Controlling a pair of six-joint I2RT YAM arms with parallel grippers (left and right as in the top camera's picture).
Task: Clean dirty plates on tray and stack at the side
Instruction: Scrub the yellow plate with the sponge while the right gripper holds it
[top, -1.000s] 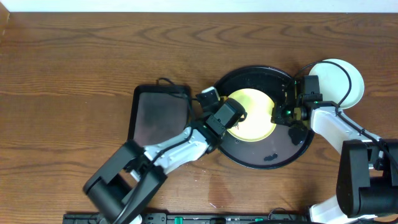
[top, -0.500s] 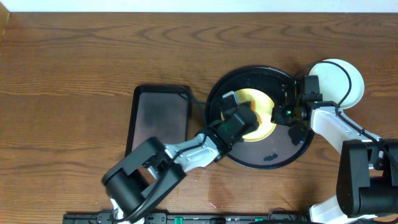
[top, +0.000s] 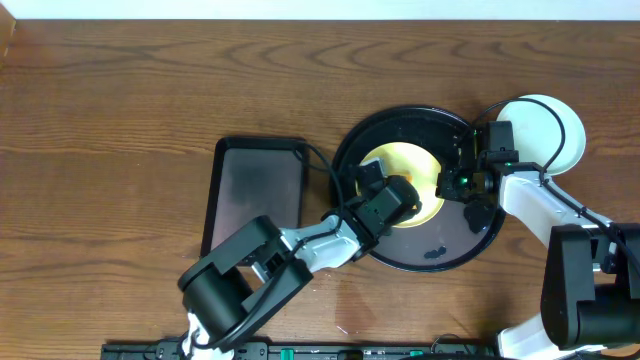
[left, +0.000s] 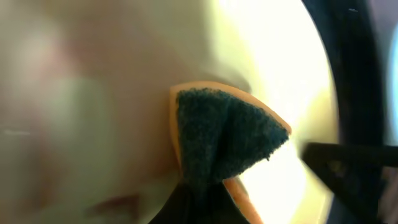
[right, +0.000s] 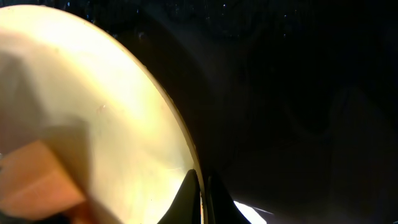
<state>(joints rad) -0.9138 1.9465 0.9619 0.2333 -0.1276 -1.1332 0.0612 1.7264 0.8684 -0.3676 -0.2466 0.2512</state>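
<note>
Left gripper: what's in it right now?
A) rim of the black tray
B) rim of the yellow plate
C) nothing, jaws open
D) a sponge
D: the left gripper is pinched on the orange-and-green sponge, which it holds over the yellow plate.

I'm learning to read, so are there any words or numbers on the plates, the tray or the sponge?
None: no words, numbers or signs can be read in any view.
The yellow plate, the black tray, the pale plate at the side and the sponge are all plain.
</note>
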